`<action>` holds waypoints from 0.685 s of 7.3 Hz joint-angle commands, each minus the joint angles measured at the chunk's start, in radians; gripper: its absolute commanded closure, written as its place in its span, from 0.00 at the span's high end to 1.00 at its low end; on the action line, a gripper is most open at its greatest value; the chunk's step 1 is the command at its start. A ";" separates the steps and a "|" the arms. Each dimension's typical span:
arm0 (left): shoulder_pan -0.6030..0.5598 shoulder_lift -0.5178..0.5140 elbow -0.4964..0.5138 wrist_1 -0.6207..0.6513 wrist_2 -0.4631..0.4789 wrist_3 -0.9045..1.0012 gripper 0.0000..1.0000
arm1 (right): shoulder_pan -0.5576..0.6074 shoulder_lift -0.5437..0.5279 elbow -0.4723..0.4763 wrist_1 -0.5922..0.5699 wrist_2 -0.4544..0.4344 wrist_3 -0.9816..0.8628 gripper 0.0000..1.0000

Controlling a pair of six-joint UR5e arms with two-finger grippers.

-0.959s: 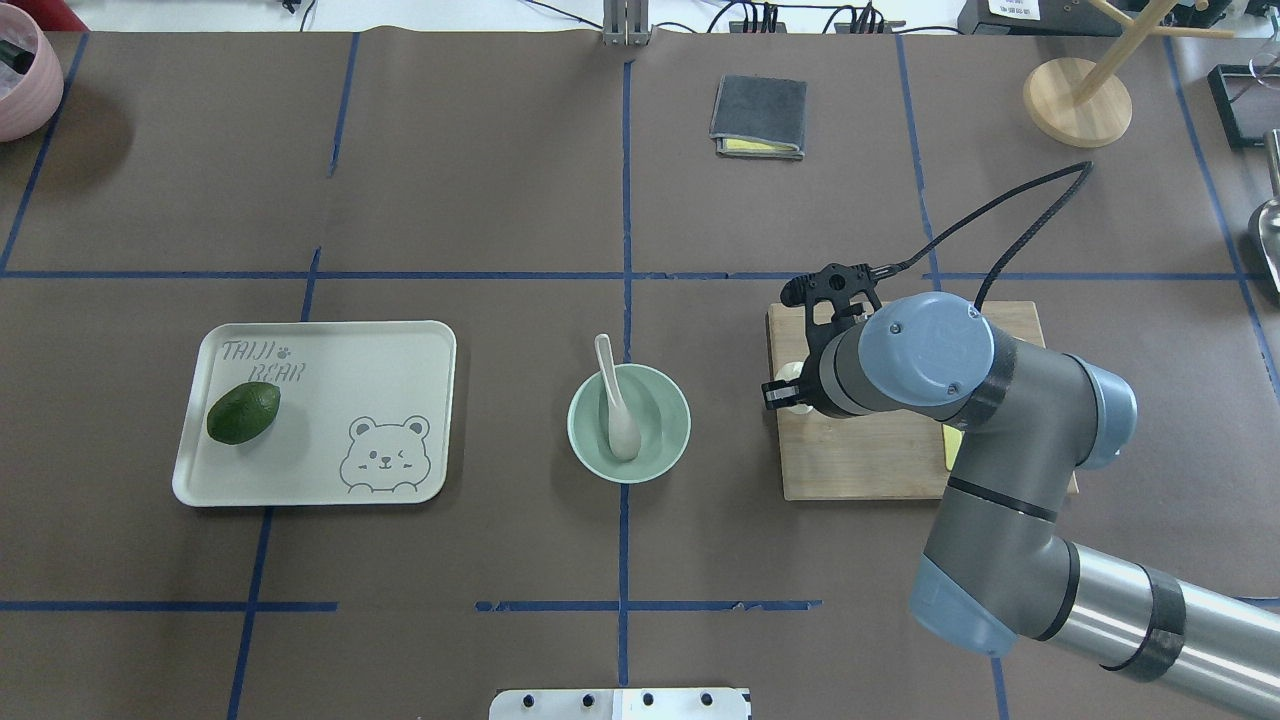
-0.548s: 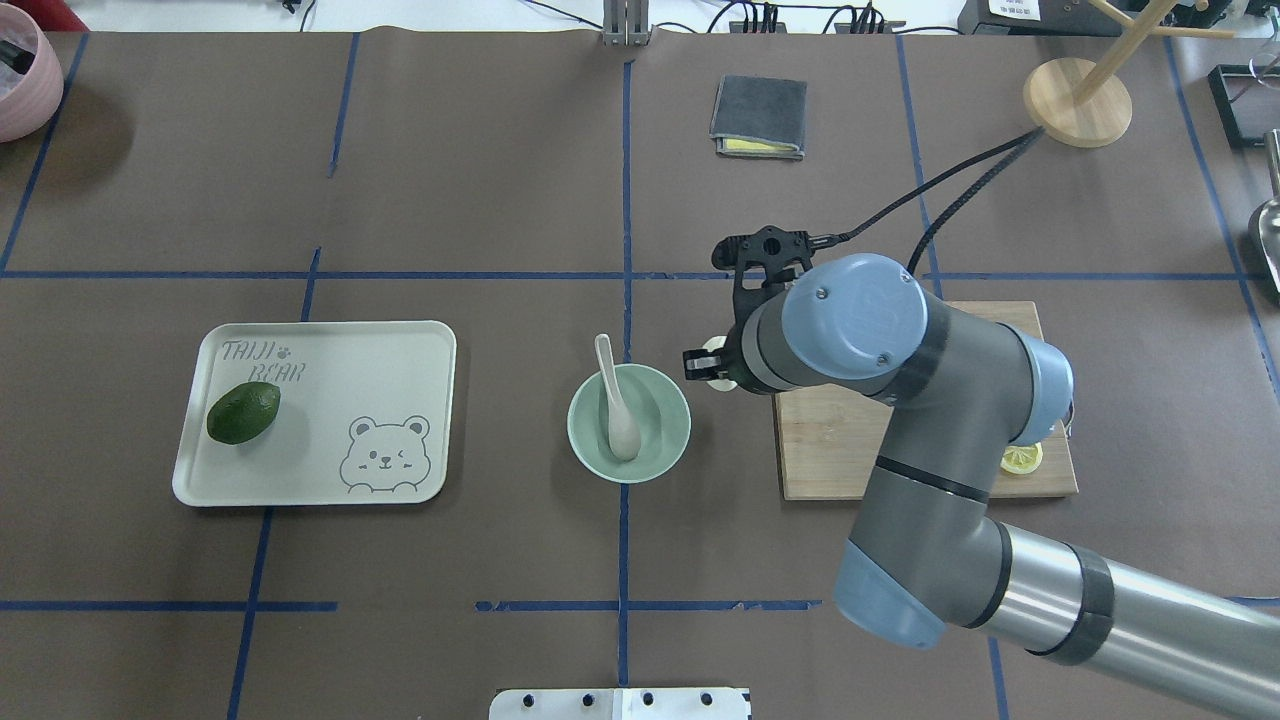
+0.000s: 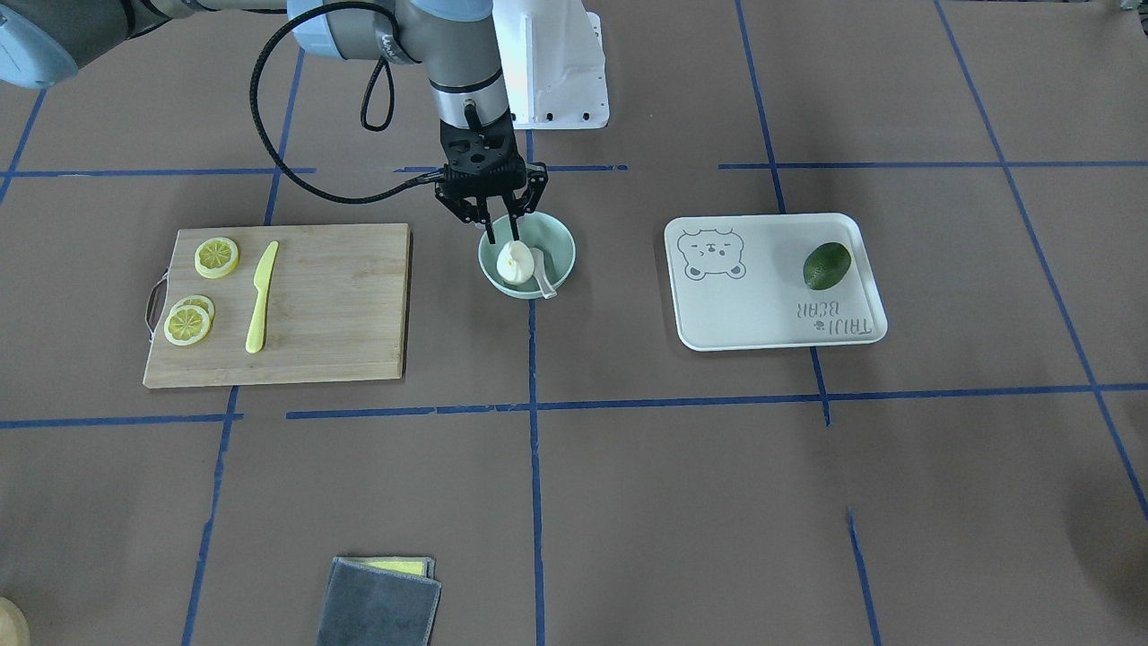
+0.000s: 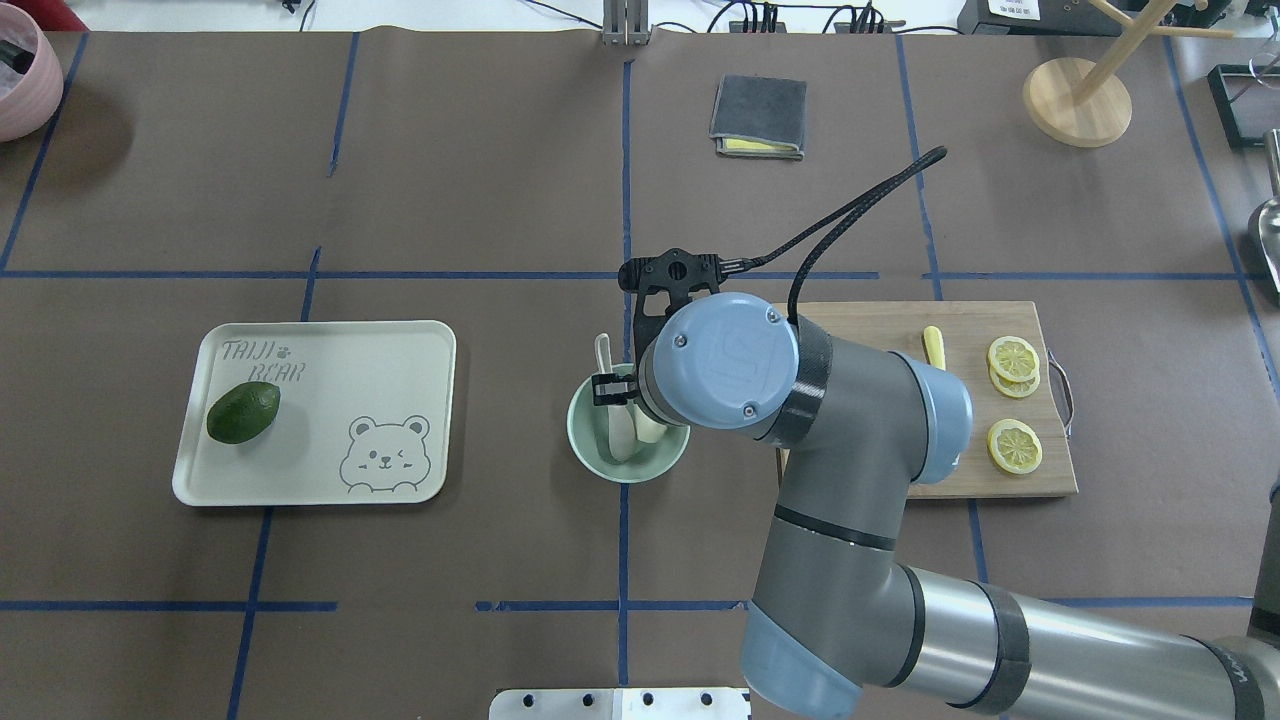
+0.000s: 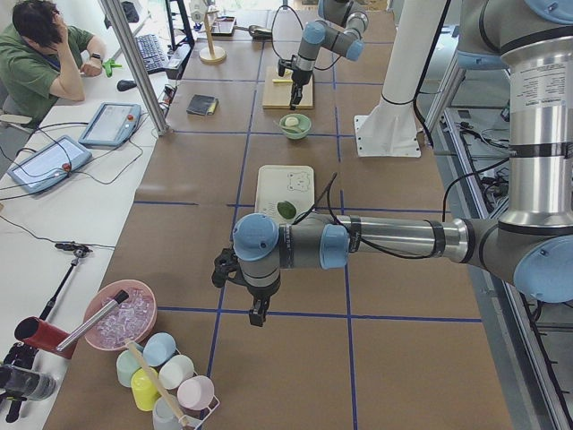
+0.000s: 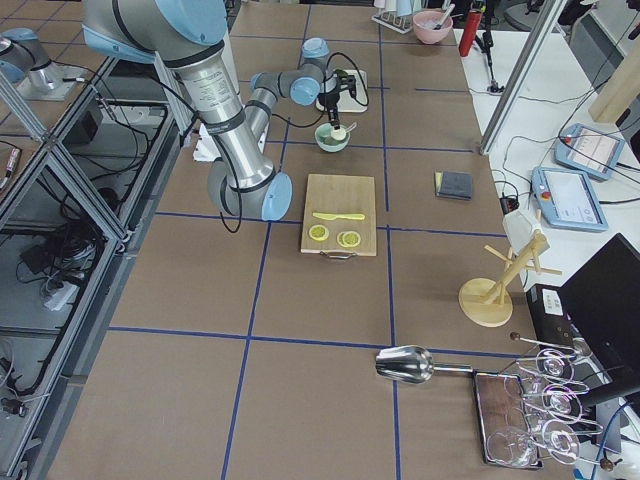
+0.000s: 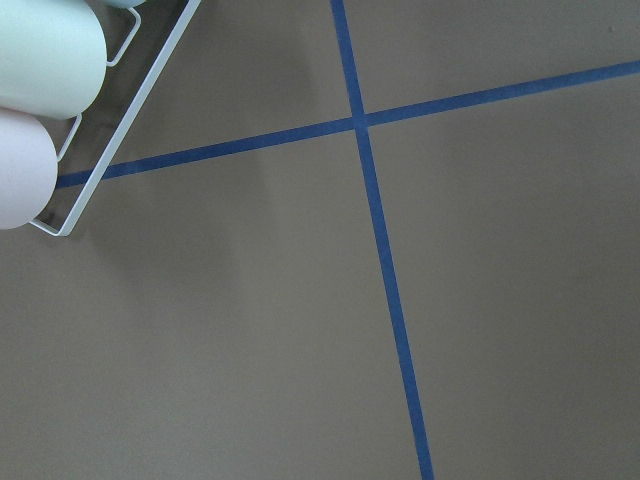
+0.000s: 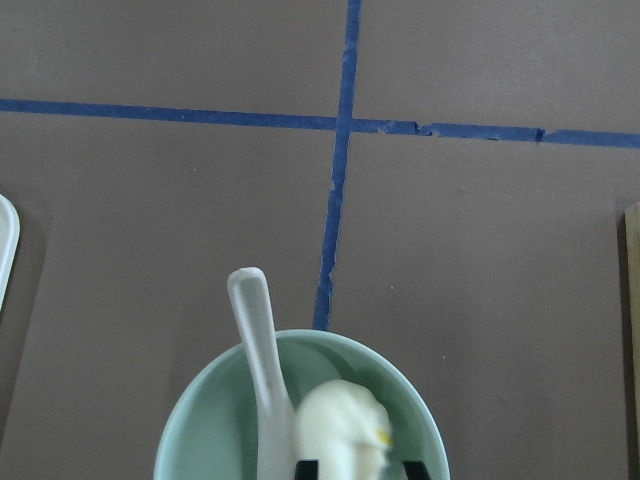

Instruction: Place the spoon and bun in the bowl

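Now the right gripper [image 3: 504,240] has swung off the cutting board [image 3: 341,305] and hangs over the bowl [image 3: 558,235]. Its fingers are opening and have let go of the bun [image 3: 513,260], now below their tips just inside the rim. Right beside the fingers the spoon [image 3: 543,278] lies in the bowl, and the release is already under way. Farther off on one side, the board bears lemon slices [image 3: 217,257] and a knife [image 3: 261,296]. On the other, a tray [image 3: 762,305] holds an avocado [image 3: 826,266]. The left gripper [image 5: 257,313] has its fingers apart.

Avocado [image 3: 826,266] on bear tray [image 3: 762,314], lemon slices [image 3: 187,324] and yellow knife [image 3: 261,296] on cutting board [image 3: 332,305], folded grey cloth [image 3: 381,610]
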 commanded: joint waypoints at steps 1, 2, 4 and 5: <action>0.000 0.000 0.000 0.000 -0.001 -0.002 1.00 | -0.019 0.001 0.015 -0.002 -0.038 -0.007 1.00; 0.000 0.000 0.000 -0.002 -0.001 0.000 1.00 | 0.001 -0.002 0.027 -0.017 -0.022 -0.020 1.00; -0.002 0.002 0.000 0.003 0.001 -0.002 1.00 | 0.177 -0.025 0.027 -0.027 0.154 -0.184 1.00; -0.002 0.005 0.000 0.006 0.001 -0.002 1.00 | 0.314 -0.065 0.021 -0.037 0.251 -0.362 1.00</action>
